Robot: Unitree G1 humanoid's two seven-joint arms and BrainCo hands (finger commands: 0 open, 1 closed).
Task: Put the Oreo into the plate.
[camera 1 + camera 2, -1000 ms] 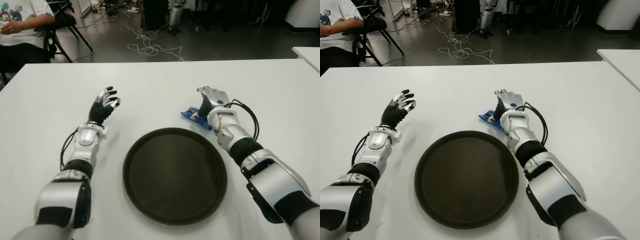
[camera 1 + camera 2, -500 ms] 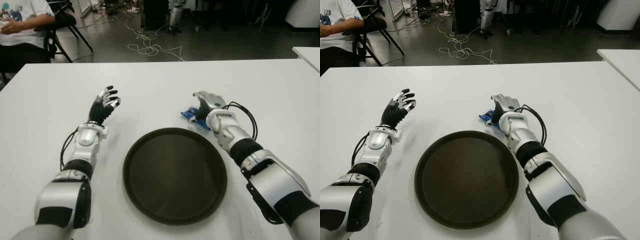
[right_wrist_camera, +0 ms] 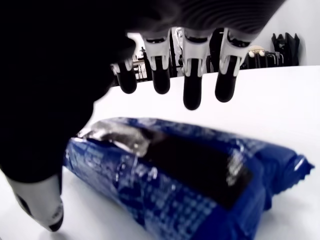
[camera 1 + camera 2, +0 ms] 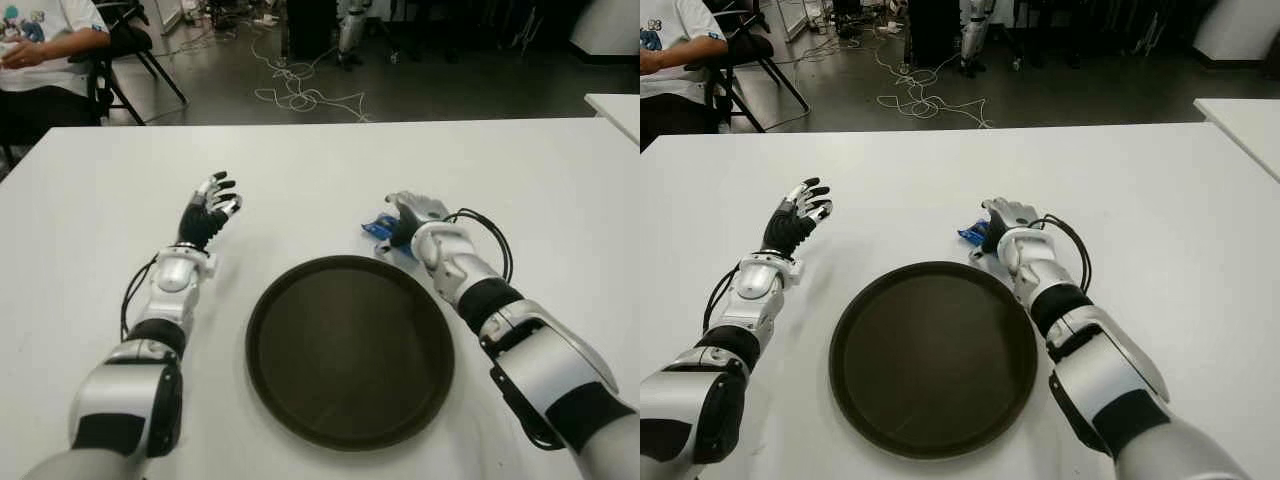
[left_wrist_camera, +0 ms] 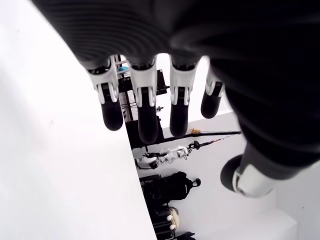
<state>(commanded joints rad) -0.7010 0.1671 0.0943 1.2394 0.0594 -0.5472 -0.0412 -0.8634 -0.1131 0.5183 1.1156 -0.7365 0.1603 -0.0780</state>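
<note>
Right hand (image 4: pixel 412 212) over Oreo (image 3: pixel 190 175) (flat)

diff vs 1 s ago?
The right hand has slid left over the blue Oreo pack, covering more of it; its fingers hang spread above the pack, not closed on it. The pack is on the table, as before. The left hand, open, and the empty plate are unchanged.

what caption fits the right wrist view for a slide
Right hand poised open over the blue Oreo pack on the white table.
</note>
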